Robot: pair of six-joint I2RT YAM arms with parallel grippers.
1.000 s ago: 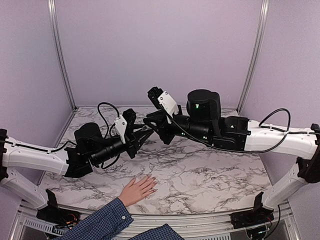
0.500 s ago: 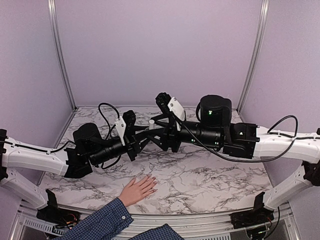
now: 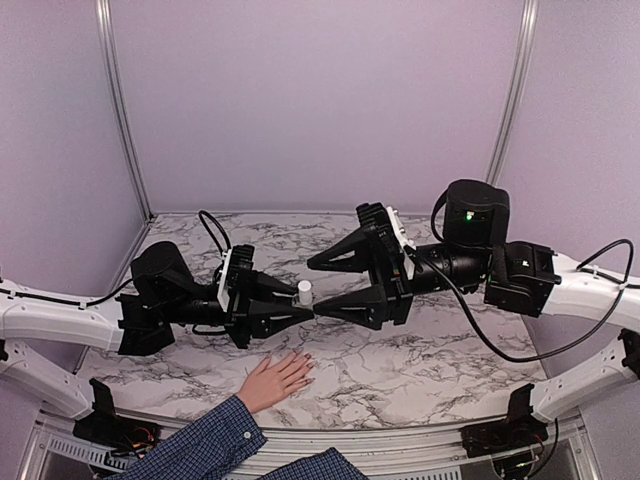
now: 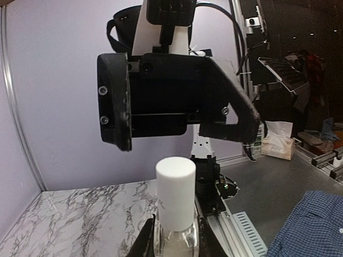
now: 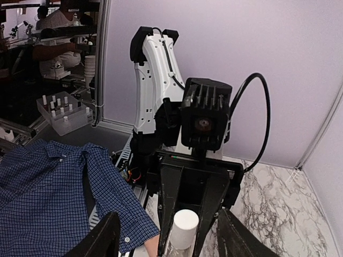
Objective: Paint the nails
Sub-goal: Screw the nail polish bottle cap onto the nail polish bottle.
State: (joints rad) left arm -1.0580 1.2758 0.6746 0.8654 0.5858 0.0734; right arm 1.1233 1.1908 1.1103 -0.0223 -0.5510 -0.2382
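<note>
The left tool is clenched on a small clear bottle with a white cap, holding it upright above the marble counter, a little toward 9 o'clock of the counter's middle. In the left wrist view the fingers pinch the glass body from both sides and the cap stands free above them.

The right tool comes in from the bottle's 3 o'clock with its jaws released and spread wide. One finger passes above the cap and the other ends low, near the tip of the left tool. From the right wrist view its fingers stand well apart on either side of the cap without touching it.

A light-skinned hand lies flat, palm down, on the counter at the bottle's 6 o'clock, close to the near edge, apart from both tools. Its fingers are held together and point toward about 2 o'clock. A blue plaid sleeve runs back from the wrist toward 7 o'clock.

The nails are at the fingertips, on the side of the hand nearest the bottle. They are too small to tell whether any carries colour.
</note>
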